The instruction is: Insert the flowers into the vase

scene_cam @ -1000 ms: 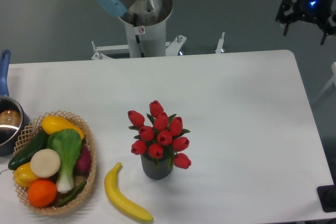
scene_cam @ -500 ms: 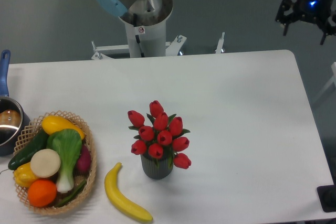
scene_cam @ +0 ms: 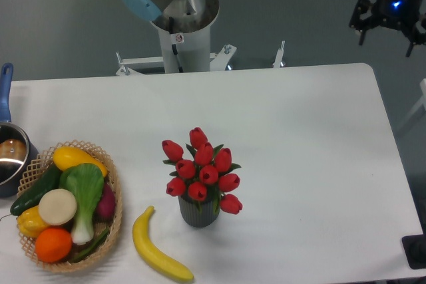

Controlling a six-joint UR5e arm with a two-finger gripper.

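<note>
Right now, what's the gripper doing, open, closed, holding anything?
Gripper: open and empty, up beyond the table's far right corner. The flowers stand in the vase, well apart from it.

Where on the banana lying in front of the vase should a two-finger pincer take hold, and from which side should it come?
Grip the banana around its thick middle, coming straight down from above. It lies flat on the table, curved, with open space on both long sides, so the fingers can close across its narrow width. Its tapered ends would likely slip.
</note>
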